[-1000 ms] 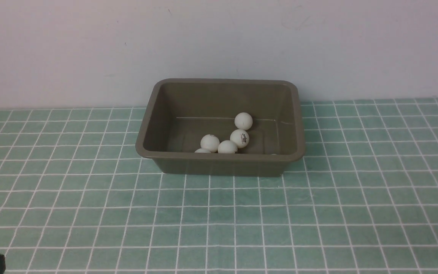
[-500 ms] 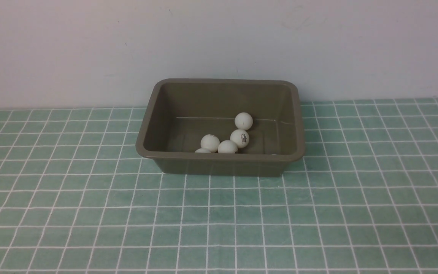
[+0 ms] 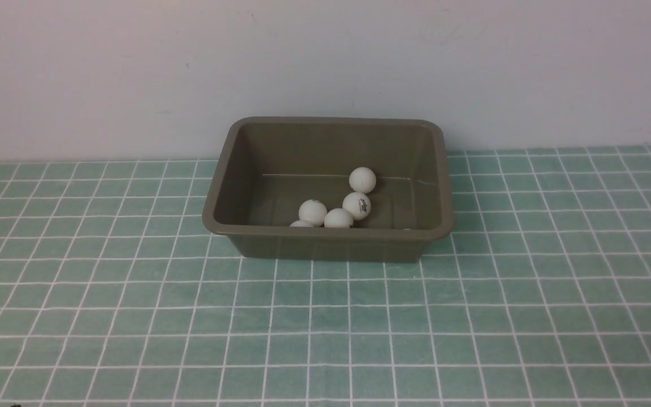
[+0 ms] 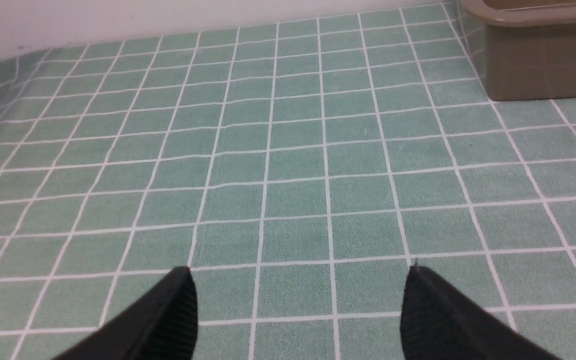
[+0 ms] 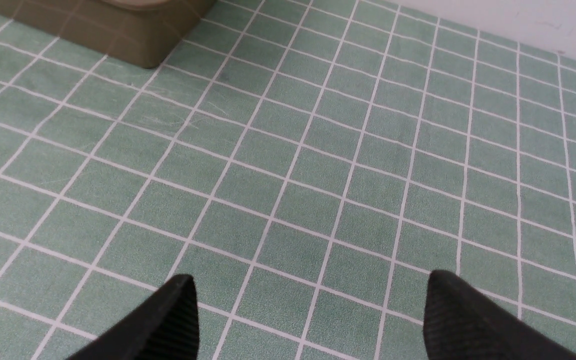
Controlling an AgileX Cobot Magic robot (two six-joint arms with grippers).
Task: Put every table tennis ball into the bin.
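Note:
The olive-brown bin (image 3: 221,186) stands at the back middle of the table, near the wall. Several white table tennis balls lie inside it, clustered near its front wall: one (image 3: 362,179) further back, one with dark print (image 3: 356,206), one (image 3: 312,212) to the left, and others partly hidden by the front rim. My left gripper (image 4: 299,274) is open and empty over bare cloth, far from the bin (image 4: 533,65). My right gripper (image 5: 310,277) is open and empty over bare cloth, with a bin corner (image 5: 118,30) in its view.
A green cloth with a white grid (image 3: 325,328) covers the table. A plain white wall (image 3: 325,56) rises just behind the bin. No balls show on the cloth in any view.
A dark tip of the left gripper at the bottom left corner of the front view has dropped out of sight. The bin and balls have not moved.

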